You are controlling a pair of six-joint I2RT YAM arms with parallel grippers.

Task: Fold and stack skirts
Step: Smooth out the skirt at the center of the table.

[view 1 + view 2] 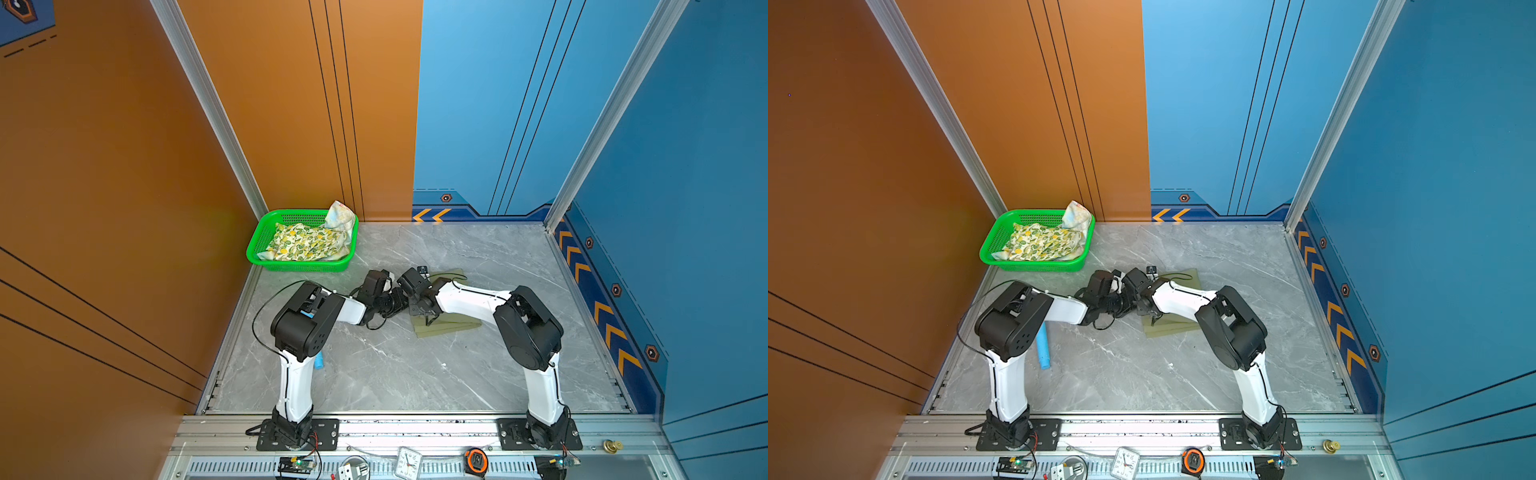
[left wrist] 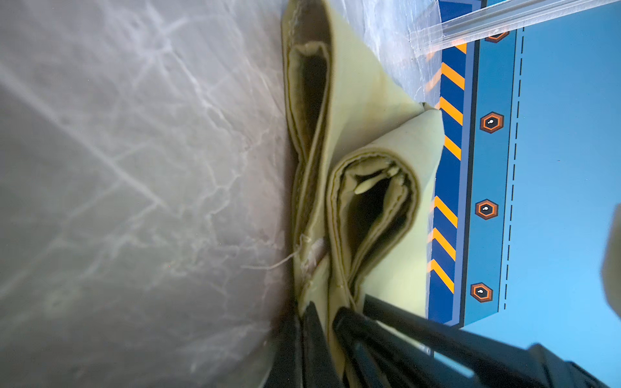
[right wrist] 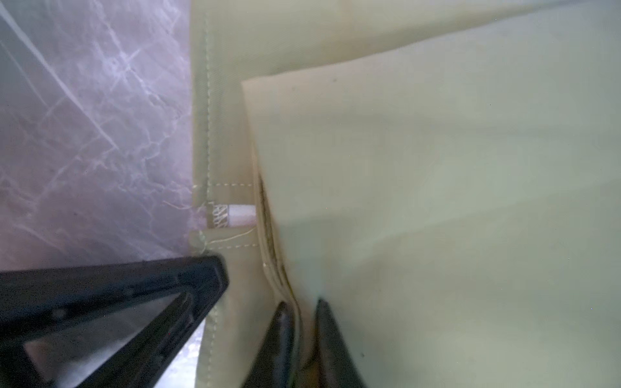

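At the desk's (image 1: 415, 374) 11 o'clock corner a green basket (image 1: 305, 266) holds the lemon-print skirt (image 1: 305, 246) and pastel skirt (image 1: 343, 216). A light-blue toy (image 1: 1043, 345) lies at 8 o'clock, half under the left arm (image 1: 299, 324). Mid-desk, left hand (image 2: 327, 322) and right hand (image 3: 302, 319) each pinch the folded olive-green skirt (image 1: 451, 328), its middle hidden beneath them.

No word, brand or label can be read. The small white square clock (image 1: 1125, 463) on the front metal rail carries dark numerals, too small to read surely. Orange chevron arrows (image 1: 432, 215) and orange-rimmed hexagon badges (image 2: 491, 122) mark the dark-blue band (image 1: 598, 286) along the foot of the blue walls.
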